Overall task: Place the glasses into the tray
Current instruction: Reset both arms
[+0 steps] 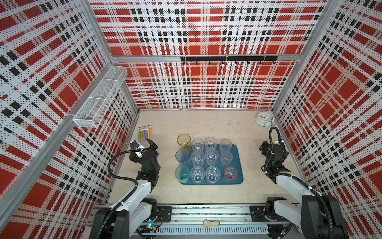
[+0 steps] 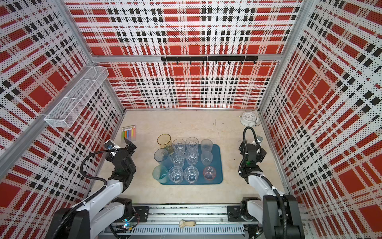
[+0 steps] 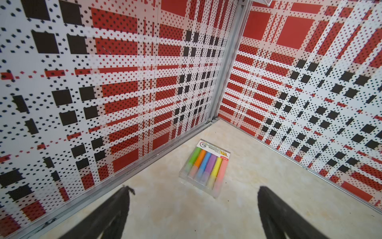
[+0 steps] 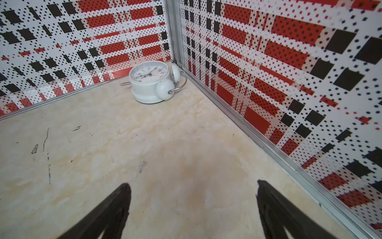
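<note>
The dark teal tray [image 1: 238,165] [image 2: 219,163] lies mid-table. Upright glasses stand on it in rows: clear faceted ones [image 1: 211,156] in the middle, frosted ones [image 1: 225,144] on the right, and a pink one [image 1: 231,173] at the near right. Down the left side stand an amber glass [image 1: 183,140], a blue-grey glass [image 1: 182,155] and a mint-green glass [image 1: 182,173]. I cannot tell whether the amber one's base is inside the rim. My left gripper [image 1: 147,144] [image 3: 194,188] hangs open left of the tray, holding nothing. My right gripper [image 1: 263,148] [image 4: 193,183] is open to the tray's right.
A pack of coloured highlighters [image 1: 145,133] [image 3: 206,168] lies by the left wall, just beyond my left gripper. A white alarm clock [image 1: 264,119] [image 4: 152,82] lies in the far right corner. A white wire-mesh basket [image 1: 99,97] hangs on the left wall.
</note>
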